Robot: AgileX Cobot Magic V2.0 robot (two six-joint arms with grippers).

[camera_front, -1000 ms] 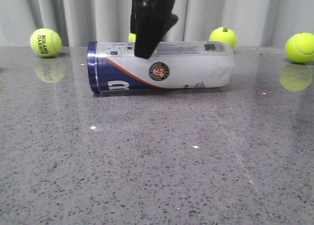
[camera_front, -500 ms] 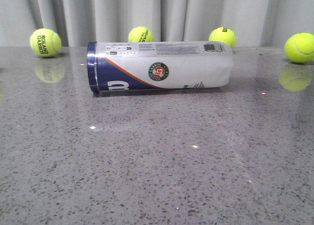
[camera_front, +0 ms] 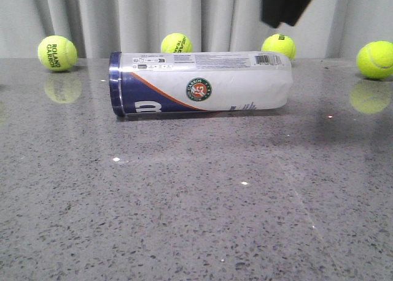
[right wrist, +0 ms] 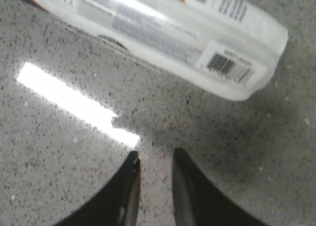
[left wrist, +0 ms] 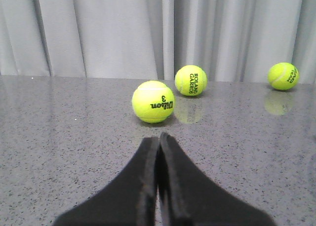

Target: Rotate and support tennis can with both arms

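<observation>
Right gripper (right wrist: 154, 159) raised above the table (camera_front: 184, 219), fingers a narrow slot apart, nothing between them; left gripper (left wrist: 159, 142) pressed closed, fingers touching, empty, raised over the stone and facing tennis balls, not the can

From the right jaws outward: tennis can (right wrist: 163, 36) just ahead and below, barcode end and ribbed clear base nearest, not touching. In the front view, same can (camera_front: 199, 83) on its side across the table, long axis running left to right, navy end to the left, clear base to the right, round logo facing forward. Dark piece of the right arm (camera_front: 285, 5) hanging at the top edge, above and a little behind the can's right end

Clearly the nearer arm: right. Left one well apart, can absent from its view. Likely need before any turn: jaws wider, since the current slot looks far narrower than the can

Counts: one can, two grippers, four balls in the front view — far left (camera_front: 57, 53), behind the can (camera_front: 176, 43), behind its right end (camera_front: 279, 46), far right (camera_front: 375, 59)
</observation>
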